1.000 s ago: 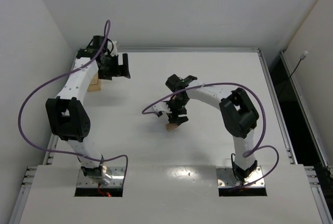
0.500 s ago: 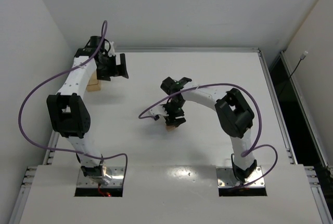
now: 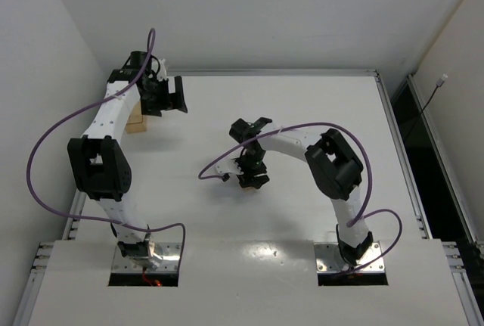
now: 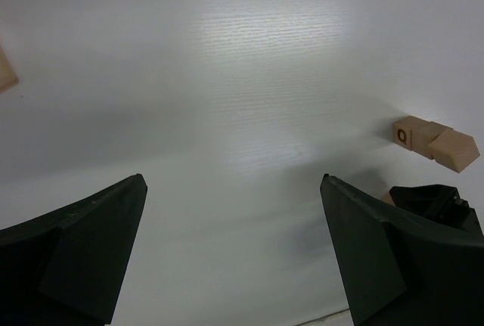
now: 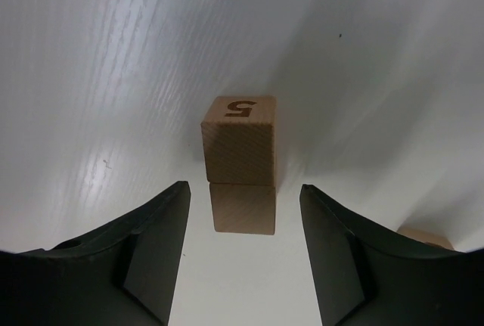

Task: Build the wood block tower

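the white table (image 3: pixel 318 99) fills the overhead view. the left arm (image 3: pixel 112 118) reaches up the far left side, and the right arm (image 3: pixel 299 141) bends in towards the middle. the left gripper (image 4: pixel 231 182) hangs over bare table, its fingers (image 4: pixel 91 243) spread wide with nothing between them. the right gripper (image 5: pixel 243 187) points down near the middle of the table. its fingers (image 5: pixel 151 243) stand partly apart on either side of a block marked 5 (image 5: pixel 238 148), with a gap on each side, so they do not touch it. that block sits on the table. a paler shape lies just under it, and i cannot tell if it is a reflection or another block. a tan wooden piece (image 3: pixel 136 123) rests beside the left arm. in the left wrist view three blocks (image 4: pixel 432 141) are touching each other, off to the right.
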Action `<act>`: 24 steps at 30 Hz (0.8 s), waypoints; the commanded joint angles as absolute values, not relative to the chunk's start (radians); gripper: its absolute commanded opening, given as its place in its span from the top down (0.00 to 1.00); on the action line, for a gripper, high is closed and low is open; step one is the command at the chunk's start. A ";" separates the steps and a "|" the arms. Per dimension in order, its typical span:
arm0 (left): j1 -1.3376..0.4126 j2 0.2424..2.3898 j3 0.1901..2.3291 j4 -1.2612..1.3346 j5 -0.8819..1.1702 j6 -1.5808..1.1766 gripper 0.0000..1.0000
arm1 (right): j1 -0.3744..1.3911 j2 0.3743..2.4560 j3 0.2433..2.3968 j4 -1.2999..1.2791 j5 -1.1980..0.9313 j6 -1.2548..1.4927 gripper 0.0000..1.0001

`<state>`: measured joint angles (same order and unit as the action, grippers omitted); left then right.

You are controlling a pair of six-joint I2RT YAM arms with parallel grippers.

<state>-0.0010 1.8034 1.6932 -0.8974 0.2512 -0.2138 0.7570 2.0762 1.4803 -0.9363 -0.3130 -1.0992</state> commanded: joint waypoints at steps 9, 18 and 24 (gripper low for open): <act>0.006 1.829 1.744 -0.891 0.272 -0.207 0.01 | 0.764 2.115 1.489 -0.928 -0.281 -1.036 0.75; 0.006 1.804 1.721 -0.891 0.290 -0.198 0.01 | 0.764 2.010 1.528 -0.985 -0.325 -1.002 1.00; -0.012 1.746 1.669 -0.873 0.267 -0.198 0.01 | 0.773 1.924 1.676 -1.173 -0.408 -0.939 1.00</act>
<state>-0.0025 1.8172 1.6867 -0.8925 0.2642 -0.2100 0.7597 2.0331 1.5681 -1.0557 -0.3279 -0.9798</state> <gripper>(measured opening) 0.991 0.316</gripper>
